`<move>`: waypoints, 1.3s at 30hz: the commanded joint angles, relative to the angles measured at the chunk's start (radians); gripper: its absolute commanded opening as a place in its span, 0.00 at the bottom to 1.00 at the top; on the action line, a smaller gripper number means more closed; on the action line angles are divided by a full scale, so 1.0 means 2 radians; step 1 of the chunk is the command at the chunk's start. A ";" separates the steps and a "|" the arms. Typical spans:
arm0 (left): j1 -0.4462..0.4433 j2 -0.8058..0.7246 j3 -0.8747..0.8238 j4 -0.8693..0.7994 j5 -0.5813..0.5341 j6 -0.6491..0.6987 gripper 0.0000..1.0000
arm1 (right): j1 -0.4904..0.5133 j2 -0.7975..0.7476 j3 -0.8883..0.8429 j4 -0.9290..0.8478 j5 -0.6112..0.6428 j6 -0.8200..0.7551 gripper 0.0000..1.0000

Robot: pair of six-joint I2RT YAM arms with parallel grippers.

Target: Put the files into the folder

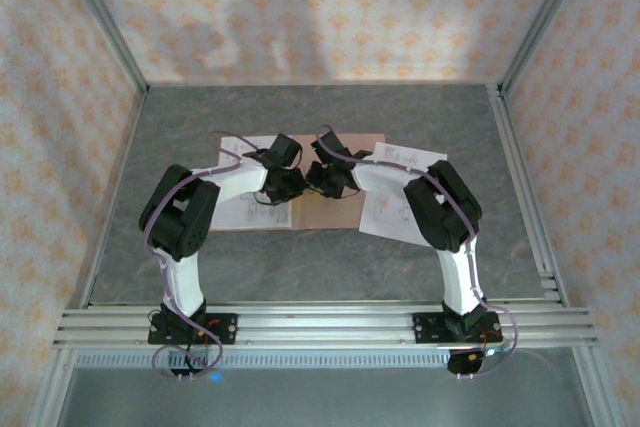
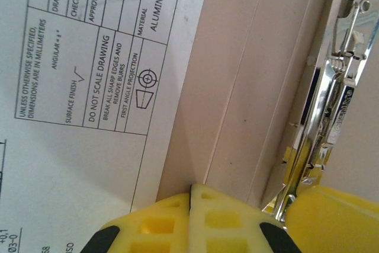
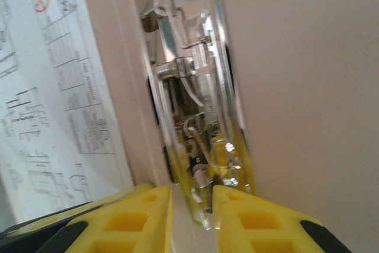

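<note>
The pinkish-brown folder [image 1: 335, 215] lies open flat at the table's middle, a chrome spring clip [image 3: 189, 87] running down its inside. One printed file sheet [image 1: 238, 213] rests on its left half and another sheet [image 1: 398, 161] mostly on the table at its right edge. My left gripper [image 2: 195, 189] is shut with nothing between its fingers, tips down on the folder card [image 2: 249, 75] beside the sheet's title block [image 2: 89, 87]. My right gripper [image 3: 192, 197] straddles the near end of the clip, its yellow fingers close against the metal on either side. Both grippers meet over the folder's spine [image 1: 305, 182].
Grey table [image 1: 330, 117] inside an aluminium frame with patterned walls. The right rail [image 1: 520, 187] and the front rail [image 1: 320, 322] bound the work area. The right gripper's yellow finger [image 2: 337, 217] sits right beside the left gripper.
</note>
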 commanded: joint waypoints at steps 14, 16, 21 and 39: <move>0.002 0.044 -0.019 -0.062 -0.031 0.006 0.00 | 0.012 0.041 0.037 -0.076 0.012 -0.024 0.21; 0.003 0.044 -0.019 -0.063 -0.032 0.005 0.00 | 0.012 0.050 0.044 -0.095 0.018 -0.025 0.20; 0.003 0.042 -0.020 -0.062 -0.031 0.001 0.00 | 0.012 0.073 0.047 -0.127 0.028 -0.028 0.17; 0.020 0.047 -0.055 -0.024 -0.009 -0.012 0.00 | 0.011 0.102 0.036 -0.151 0.054 -0.032 0.17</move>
